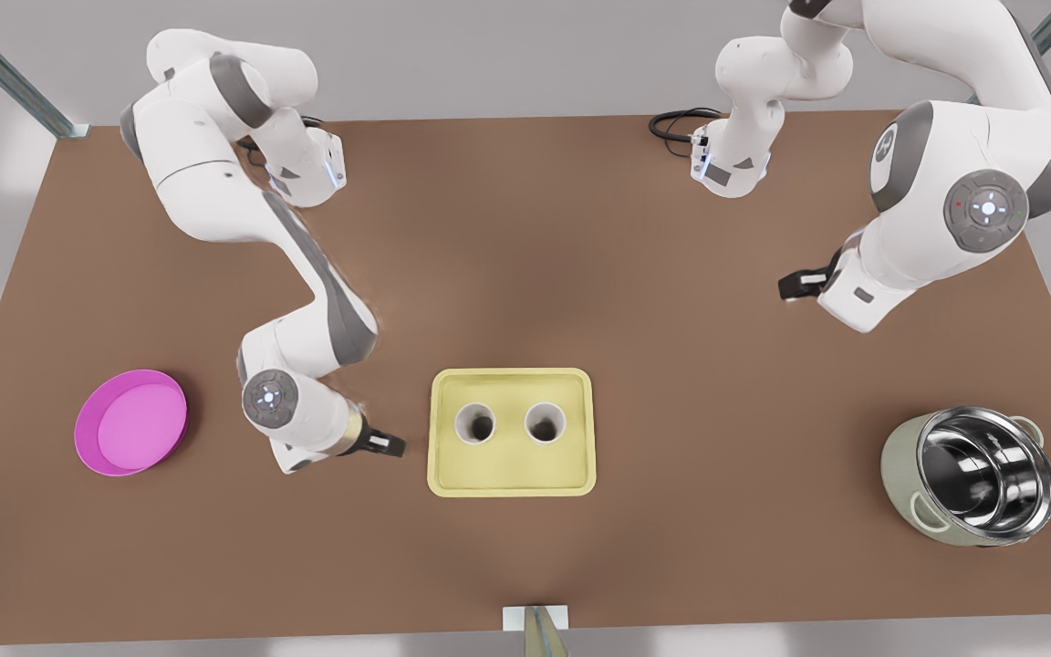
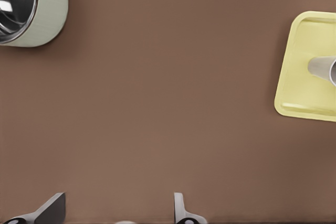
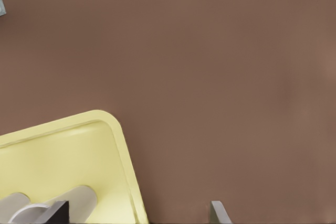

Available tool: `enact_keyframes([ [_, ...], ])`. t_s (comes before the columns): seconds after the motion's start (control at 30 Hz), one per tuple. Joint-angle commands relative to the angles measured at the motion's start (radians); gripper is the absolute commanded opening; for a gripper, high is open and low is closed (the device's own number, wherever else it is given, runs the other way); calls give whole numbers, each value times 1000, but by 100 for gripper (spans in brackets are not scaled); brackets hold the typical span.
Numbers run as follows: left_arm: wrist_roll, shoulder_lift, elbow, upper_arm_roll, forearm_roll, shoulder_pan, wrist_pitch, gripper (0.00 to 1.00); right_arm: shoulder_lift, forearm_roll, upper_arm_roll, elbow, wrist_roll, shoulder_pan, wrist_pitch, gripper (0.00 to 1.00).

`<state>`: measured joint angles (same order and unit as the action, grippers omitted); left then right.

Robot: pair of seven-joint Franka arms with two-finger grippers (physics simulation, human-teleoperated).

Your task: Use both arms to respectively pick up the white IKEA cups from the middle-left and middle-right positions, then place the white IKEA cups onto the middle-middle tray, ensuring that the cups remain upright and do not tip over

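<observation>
Front view, from its left: magenta plate [image 1: 131, 422] sits on the brown surface [image 1: 525, 274], well apart from everything else. Next is the right pincer [image 1: 389, 444], low over the surface just beside the tray's edge on the front view's left, pointing at the tray. Its wrist view shows the fingers [image 3: 52, 212] spread wide with nothing between them. The pale yellow tray [image 1: 512, 476] is mid-surface. Both white IKEA cups stand upright on it, side by side with a small gap: first cup [image 1: 475, 423], second cup [image 1: 545, 422], both inside the rim, nearer the tray's far half. Further toward the front view's right, the left pincer [image 1: 792, 286] hangs over bare surface, well apart from tray and cups. Its fingers [image 2: 52, 208] are also spread wide, gripping nothing. Steel-lined green pot [image 1: 972, 476] sits near the front view's right edge.
</observation>
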<state>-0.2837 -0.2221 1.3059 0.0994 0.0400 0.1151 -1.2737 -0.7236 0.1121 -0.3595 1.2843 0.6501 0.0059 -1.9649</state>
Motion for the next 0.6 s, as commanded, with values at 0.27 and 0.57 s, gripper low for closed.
enact_keyframes([
  [0.27,199,1,1,0,-29,-12,33,100,513,-31,341,173,-742,115,396,100],
  [0.57,199,0,4,0,-31,-26,33,100,586,-28,264,227,-734,12,400,100],
])
